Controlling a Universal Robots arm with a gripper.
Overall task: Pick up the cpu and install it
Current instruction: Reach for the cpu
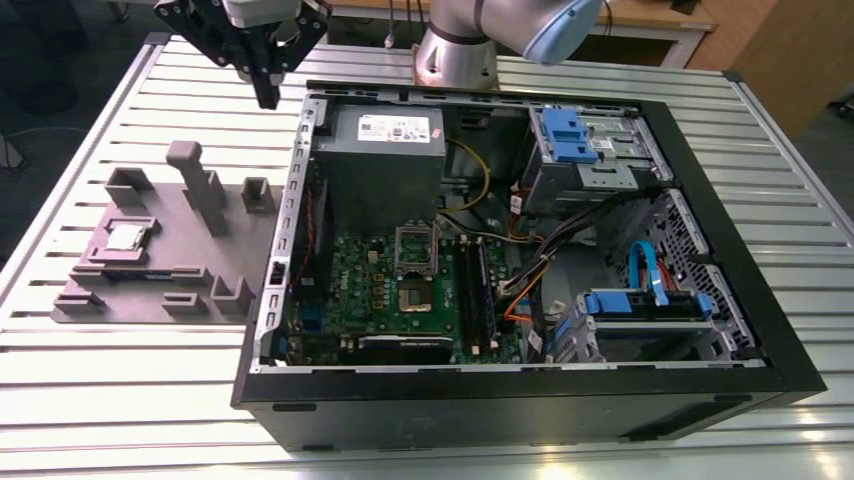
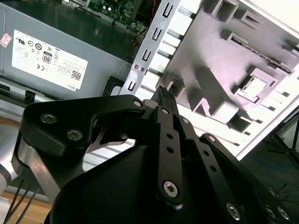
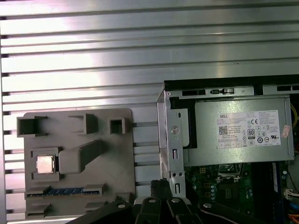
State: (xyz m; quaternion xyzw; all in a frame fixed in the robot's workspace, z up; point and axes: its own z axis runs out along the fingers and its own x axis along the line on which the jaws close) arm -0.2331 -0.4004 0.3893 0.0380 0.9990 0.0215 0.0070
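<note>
Mauve-grey tray (image 1: 167,215) holding cpu (image 1: 127,237), claw (image 1: 268,98) shut

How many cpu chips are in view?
1. The cpu sits in a square pocket of the grey tray, on the exterior view's left of the computer case. Others may be hidden inside.

open computer case (image 1: 534,405) on slatted table (image 1: 134,400) | grey tray (image 1: 187,255) beside | blue strip (image 3: 65,191), maybe memory
</note>
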